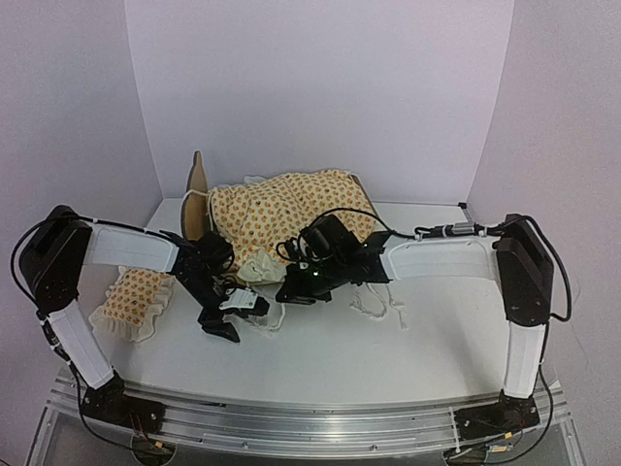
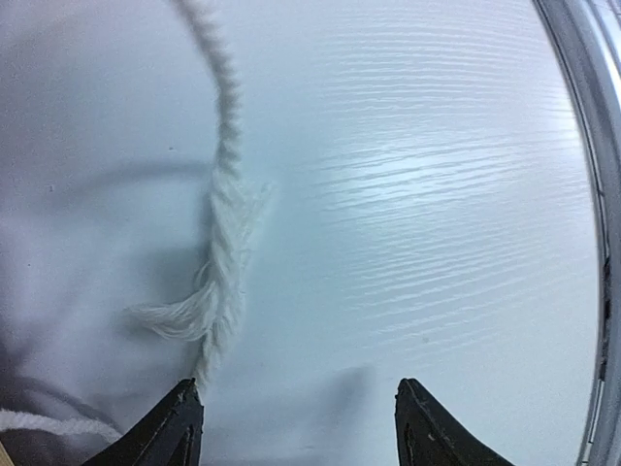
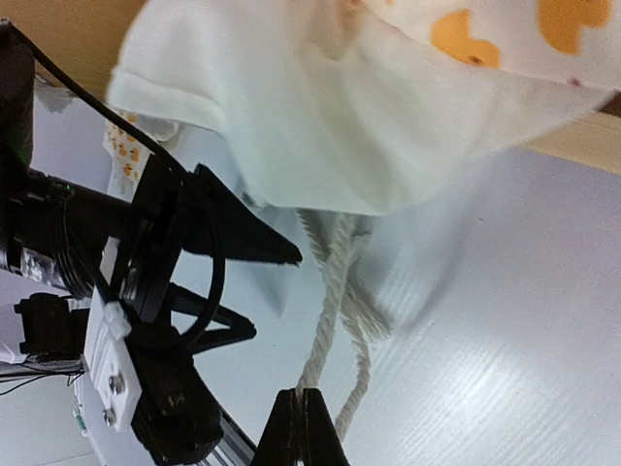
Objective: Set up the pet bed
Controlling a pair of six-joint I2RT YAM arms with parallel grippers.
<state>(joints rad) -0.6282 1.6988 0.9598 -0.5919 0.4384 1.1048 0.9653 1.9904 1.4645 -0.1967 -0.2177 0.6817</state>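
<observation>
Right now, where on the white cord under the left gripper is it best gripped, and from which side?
Probably the tight twisted stretch of the white cord just beyond its frayed tuft, coming straight down from above. It rises off the table to the right gripper, running away from the open left gripper, and lines up with one fingertip rather than the gap, so shift sideways first.

White arm links (image 1: 126,250), black joints (image 1: 58,254), cables (image 1: 565,291)
</observation>
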